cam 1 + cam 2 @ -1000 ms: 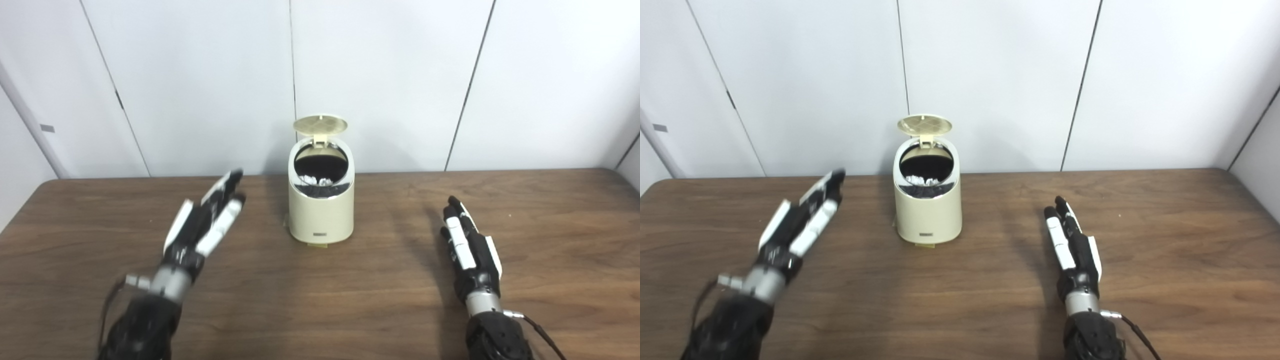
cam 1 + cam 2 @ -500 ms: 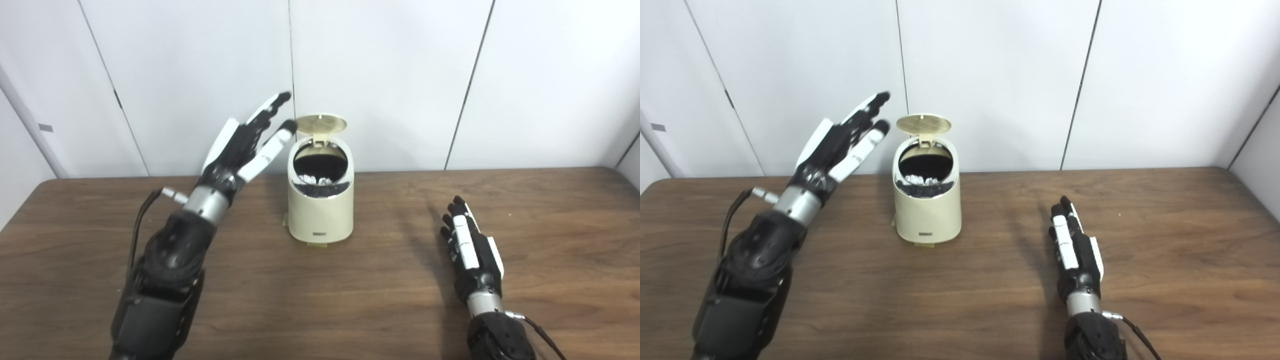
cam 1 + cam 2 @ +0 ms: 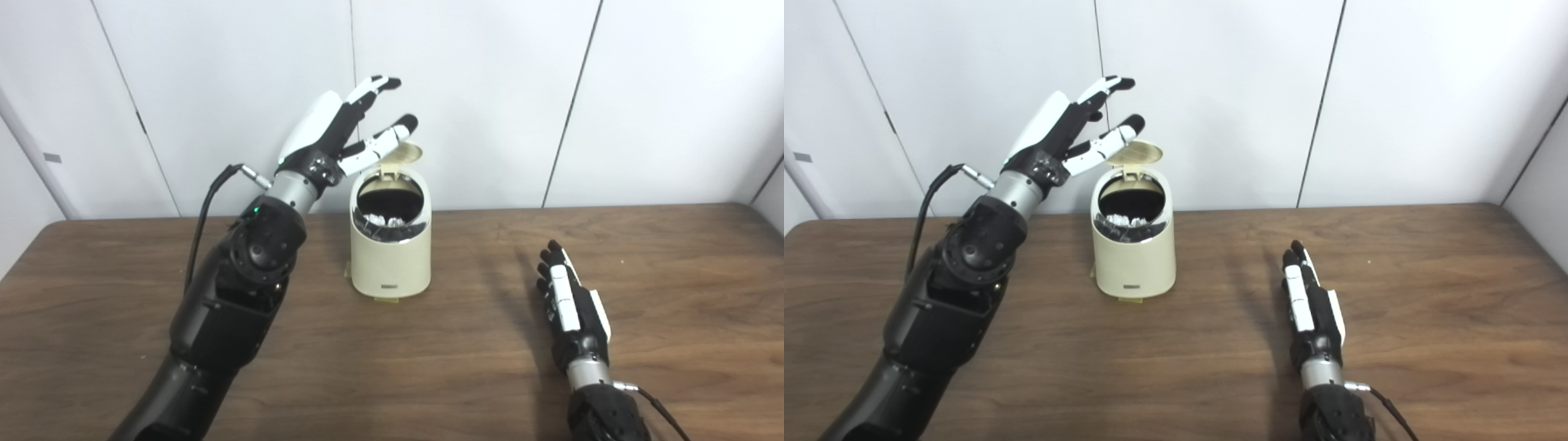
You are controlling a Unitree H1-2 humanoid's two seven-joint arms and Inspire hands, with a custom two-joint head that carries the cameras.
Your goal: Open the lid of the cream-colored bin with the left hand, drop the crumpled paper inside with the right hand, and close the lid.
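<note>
Left eye view | left hand (image 3: 334, 131) fingers spread, empty, just above raised lid (image 3: 404, 152), contact unclear | paper (image 3: 383, 219) inside bin (image 3: 390, 257) | right hand (image 3: 572, 312) flat, empty | step: closing; next: press lid down

Even, bright room light; both views are clear enough for you to work from.

Your light comes from overhead and in front: the cream-colored bin (image 3: 390, 245) throws only a faint soft shadow on the wall behind it, and a broad dim shadow lies on the counter (image 3: 674, 275) just left of the right hand (image 3: 572, 306). You get a mild sheen on the counter's wood in front of the bin, no hard glare. The bin's opening reads nearly black inside. The left hand (image 3: 334, 138), raised beside the bin's lid (image 3: 404, 153), is slightly soft at its fingers (image 3: 392, 131). Wall seams lean outward toward the frame edges.
</note>
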